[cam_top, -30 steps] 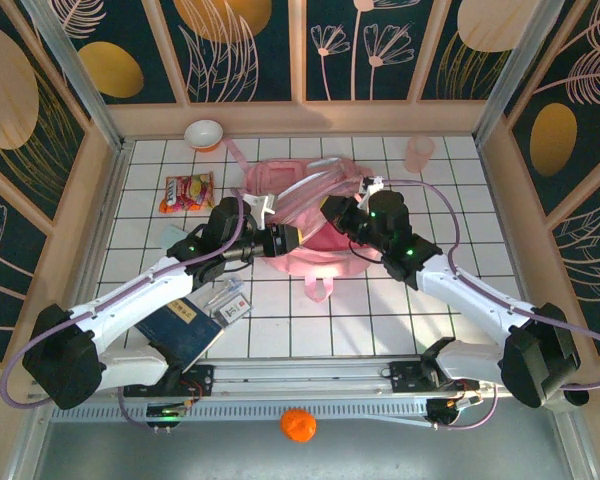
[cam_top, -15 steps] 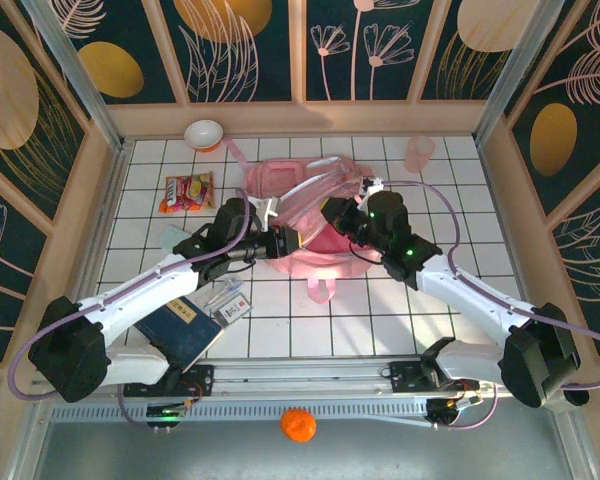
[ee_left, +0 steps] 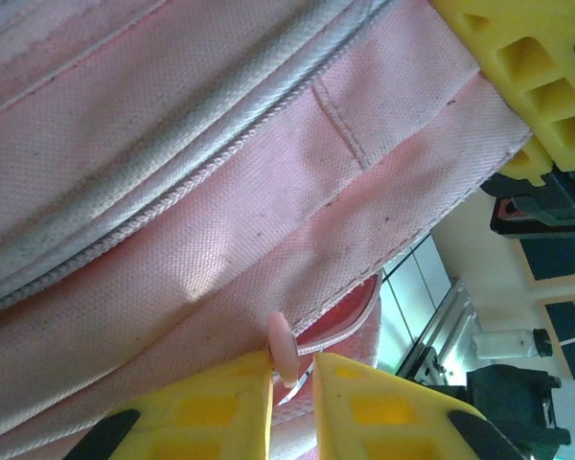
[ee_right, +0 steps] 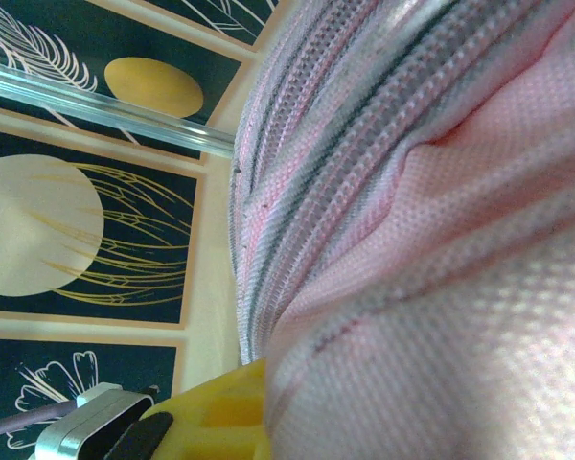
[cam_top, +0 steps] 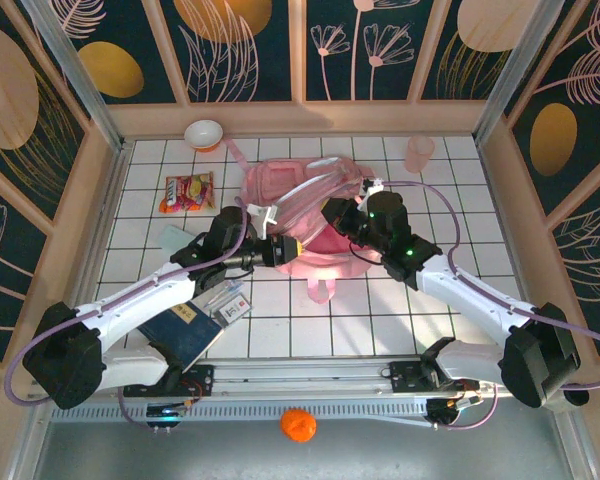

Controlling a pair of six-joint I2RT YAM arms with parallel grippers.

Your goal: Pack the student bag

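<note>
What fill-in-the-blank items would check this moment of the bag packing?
The student bag is ___ in colour. A small tab sits between the left gripper's ___ fingers. The translucent cup stands at the table's far ___ corner. A round ___ object lies beyond the table's near edge.
Missing: pink; yellow; right; orange.

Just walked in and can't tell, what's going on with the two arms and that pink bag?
Both arms are working on the student bag on the tiled table. The right claw is shut on its fabric, while the left claw has a small pink zipper pull between its fingers, not quite clamped.
</note>
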